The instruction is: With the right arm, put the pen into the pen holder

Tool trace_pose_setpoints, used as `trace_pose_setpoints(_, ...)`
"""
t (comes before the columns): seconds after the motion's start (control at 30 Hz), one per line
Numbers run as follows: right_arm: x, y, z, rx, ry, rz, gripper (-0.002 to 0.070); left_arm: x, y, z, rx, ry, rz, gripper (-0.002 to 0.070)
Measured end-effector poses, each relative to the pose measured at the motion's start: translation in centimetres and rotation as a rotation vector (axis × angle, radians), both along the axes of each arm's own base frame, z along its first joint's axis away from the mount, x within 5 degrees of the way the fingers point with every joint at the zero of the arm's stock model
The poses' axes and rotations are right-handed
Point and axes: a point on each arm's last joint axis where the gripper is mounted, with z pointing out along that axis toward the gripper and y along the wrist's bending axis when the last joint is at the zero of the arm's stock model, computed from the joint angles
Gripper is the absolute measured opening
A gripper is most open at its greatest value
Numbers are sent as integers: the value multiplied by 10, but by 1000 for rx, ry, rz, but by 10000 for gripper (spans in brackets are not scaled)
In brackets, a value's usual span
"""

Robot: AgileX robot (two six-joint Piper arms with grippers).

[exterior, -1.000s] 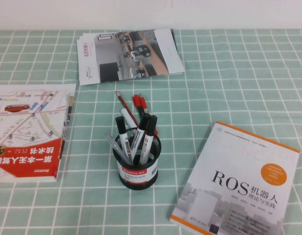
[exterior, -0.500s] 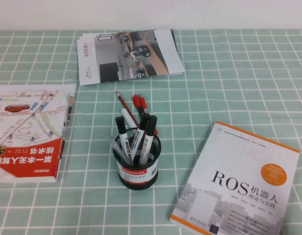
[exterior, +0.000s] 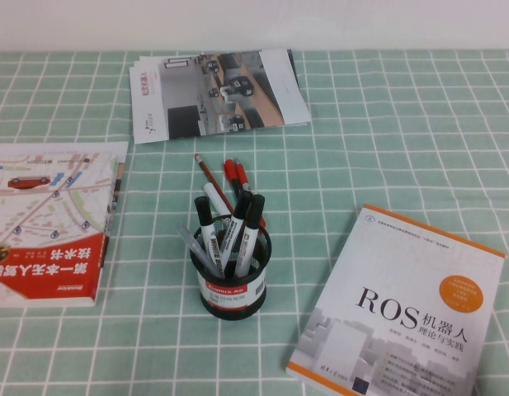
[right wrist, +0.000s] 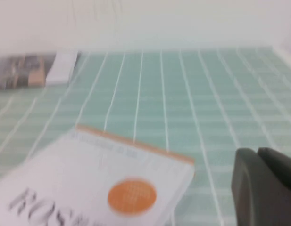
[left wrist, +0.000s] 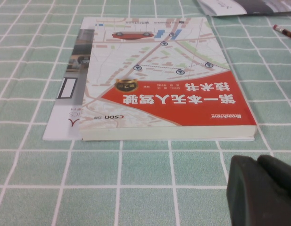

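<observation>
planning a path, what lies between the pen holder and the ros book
In the high view, only bare checked tablecloth separates the pen holder from the ROS book; nothing lies in that stretch.

High cam: raised, robot's side, angled down over worktop (exterior: 386, 148). L wrist cam: low, close on red map book (left wrist: 169, 80), shared w/ high. R wrist cam: low, near ROS book (right wrist: 103, 183), also shared.

ROS book (exterior: 402, 313) cropped; right claw (right wrist: 265, 188) seemingly blurred.
</observation>
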Motion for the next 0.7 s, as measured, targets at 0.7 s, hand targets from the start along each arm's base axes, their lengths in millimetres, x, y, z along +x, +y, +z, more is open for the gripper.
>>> trace_pose_setpoints(0.7, -4, 7, -18, -56, 186, 73, -19, 0, 0, 0, 0, 0, 0, -4)
